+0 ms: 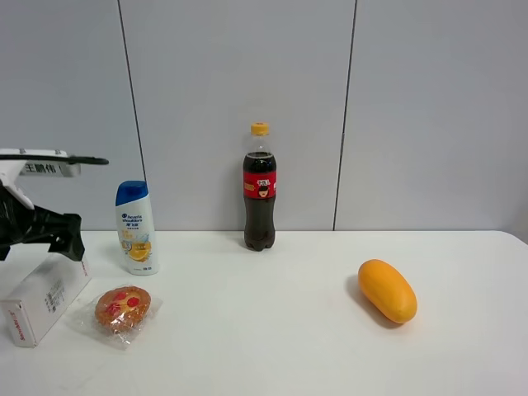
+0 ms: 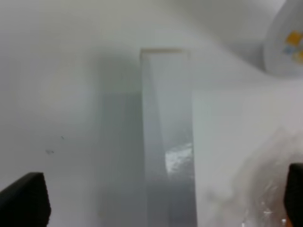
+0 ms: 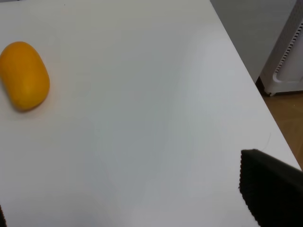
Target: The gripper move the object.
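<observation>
The left gripper is black and angular, with matte faces and sharp edges; above it there is a white housing with a white label in black characters, and over this a thin flat black bar; its fingertips are plain black blocks with slightly rounded corners; the right gripper shows one black finger with a fine grainy surface.

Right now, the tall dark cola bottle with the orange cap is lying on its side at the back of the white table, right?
No. The tall dark cola bottle with the orange cap stands upright, not on its side, at the back of the white table. The exterior high view shows it.
</observation>
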